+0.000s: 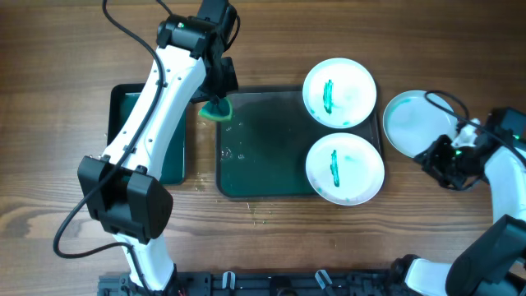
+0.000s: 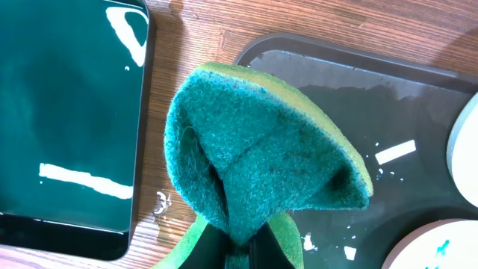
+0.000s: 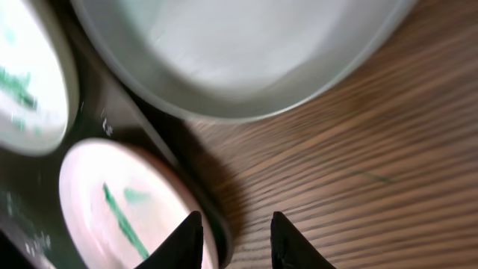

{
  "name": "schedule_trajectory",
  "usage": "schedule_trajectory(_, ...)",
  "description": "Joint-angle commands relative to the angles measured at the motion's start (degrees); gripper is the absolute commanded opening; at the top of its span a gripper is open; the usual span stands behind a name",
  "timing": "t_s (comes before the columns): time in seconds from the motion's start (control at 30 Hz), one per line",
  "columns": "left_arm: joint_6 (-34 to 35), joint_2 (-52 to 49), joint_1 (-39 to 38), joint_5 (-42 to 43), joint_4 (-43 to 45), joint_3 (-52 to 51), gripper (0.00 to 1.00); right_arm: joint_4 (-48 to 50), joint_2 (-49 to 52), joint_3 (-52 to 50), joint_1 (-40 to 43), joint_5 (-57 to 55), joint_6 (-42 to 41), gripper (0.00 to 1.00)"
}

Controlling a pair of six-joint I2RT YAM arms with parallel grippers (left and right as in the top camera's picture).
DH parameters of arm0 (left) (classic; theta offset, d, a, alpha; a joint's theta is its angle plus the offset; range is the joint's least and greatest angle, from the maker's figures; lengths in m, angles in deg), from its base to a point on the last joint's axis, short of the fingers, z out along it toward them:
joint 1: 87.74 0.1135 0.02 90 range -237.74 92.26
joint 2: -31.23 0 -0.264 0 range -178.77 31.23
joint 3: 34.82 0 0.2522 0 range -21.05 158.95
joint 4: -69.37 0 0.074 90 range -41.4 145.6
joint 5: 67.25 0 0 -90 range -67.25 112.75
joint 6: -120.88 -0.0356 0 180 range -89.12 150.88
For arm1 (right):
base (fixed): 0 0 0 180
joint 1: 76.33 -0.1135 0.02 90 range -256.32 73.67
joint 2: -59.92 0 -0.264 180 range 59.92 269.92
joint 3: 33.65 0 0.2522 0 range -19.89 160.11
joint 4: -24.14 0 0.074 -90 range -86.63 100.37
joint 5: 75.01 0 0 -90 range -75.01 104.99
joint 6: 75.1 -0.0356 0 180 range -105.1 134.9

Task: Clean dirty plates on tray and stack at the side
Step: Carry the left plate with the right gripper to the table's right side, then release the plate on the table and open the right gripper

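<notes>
Plates (image 1: 339,92): two smeared on tray (image 1: 263,140), third beside; left gripper (image 1: 219,99) grasps sponge (image 2: 261,157); right gripper (image 3: 235,239) released.

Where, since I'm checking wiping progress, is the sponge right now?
In the overhead view, the sponge is held in the left pincer over the tray's far-left corner, beside the green bin.

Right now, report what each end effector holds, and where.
Left end effector pinches the sponge by its folded end; right end effector is open, empty.
</notes>
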Motion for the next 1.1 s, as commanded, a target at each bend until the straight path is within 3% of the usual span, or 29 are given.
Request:
schedule_trajectory(0.0, -0.90, 0.90, -0.09, 0.17, -0.04, 0.90, 0.04, 0.02, -0.11, -2.29, -4.76, 1.44, 4.44, 0.30)
schedule_trajectory(0.37, -1.73, 0.90, -0.09, 0.17, -0.07, 0.90, 0.04, 2.19, -0.11, -5.57, -14.29, -4.55, 3.58, 0.30)
schedule_trajectory(0.67, -2.43, 0.90, -0.09, 0.17, -0.46, 0.90, 0.04, 5.18, -0.11, -8.81, -15.23, -3.72, 3.56, 0.14)
schedule_trajectory(1.07, -2.43, 0.90, -0.09, 0.17, -0.48, 0.90, 0.04, 10.01, -0.09, -12.57, -15.23, -2.36, 3.61, 0.10)
